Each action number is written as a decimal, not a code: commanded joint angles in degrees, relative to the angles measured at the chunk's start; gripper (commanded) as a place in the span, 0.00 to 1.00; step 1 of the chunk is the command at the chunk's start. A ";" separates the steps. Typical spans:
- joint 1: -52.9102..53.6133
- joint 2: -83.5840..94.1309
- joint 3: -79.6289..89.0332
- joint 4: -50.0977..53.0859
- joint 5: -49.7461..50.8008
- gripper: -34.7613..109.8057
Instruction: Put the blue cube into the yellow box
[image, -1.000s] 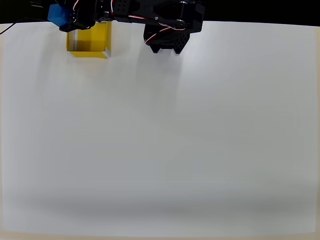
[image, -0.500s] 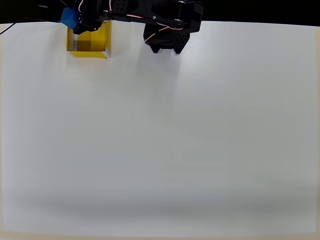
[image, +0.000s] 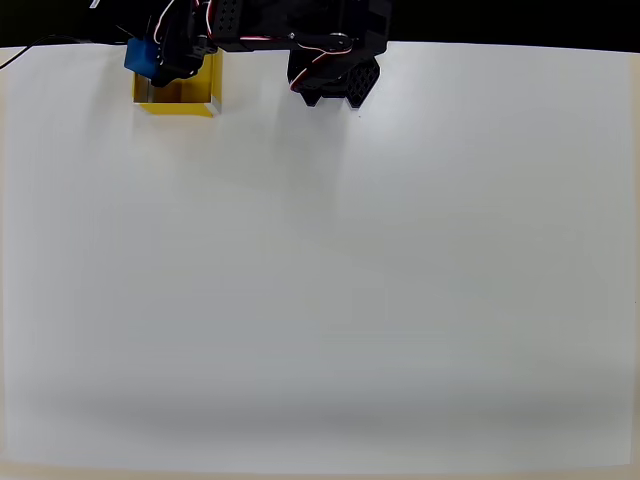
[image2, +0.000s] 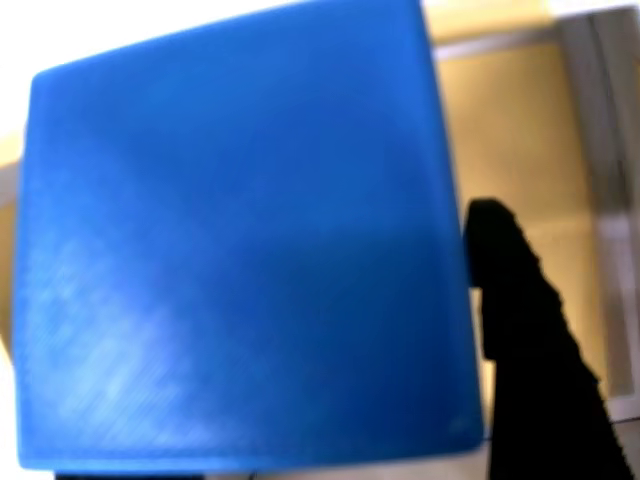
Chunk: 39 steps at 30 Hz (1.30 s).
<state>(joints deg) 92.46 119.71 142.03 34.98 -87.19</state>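
In the overhead view, the black five-joint arm (image: 300, 40) is reaching along the top edge of the frame toward the upper left corner. Its black two-finger gripper (image: 165, 55) is grasping the small matte blue cube (image: 142, 56), clenched on it and holding it above the table. The cube is sitting over the upper left part of the small open-topped yellow box (image: 185, 95), overlapping the box's left wall line as seen from above. Whether the cube is touching the box wall cannot be determined from this view.

The yellow box is resting on the plain white table surface (image: 330, 280) in the upper left of the frame, just to the left of the arm's black base (image: 330, 80). The box's front and right walls are showing bare; its rear portion is lying under the gripper.

In the wrist view, the blue cube (image2: 245, 250) is occupying most of the frame, with one flat face turned to the camera. One black finger (image2: 530, 340) is pressing against the cube's right edge at lower right. Behind it, the yellow box interior (image2: 515, 130) is showing at upper right, with a pale rim (image2: 600, 120) running down the right side of the frame.
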 joint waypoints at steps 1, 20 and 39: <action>-1.49 0.88 -2.02 -1.93 0.18 0.36; -1.58 9.23 -3.34 3.78 0.62 0.50; -10.37 36.21 -21.01 35.33 -2.11 0.24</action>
<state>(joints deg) 87.71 149.85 127.88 68.91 -89.56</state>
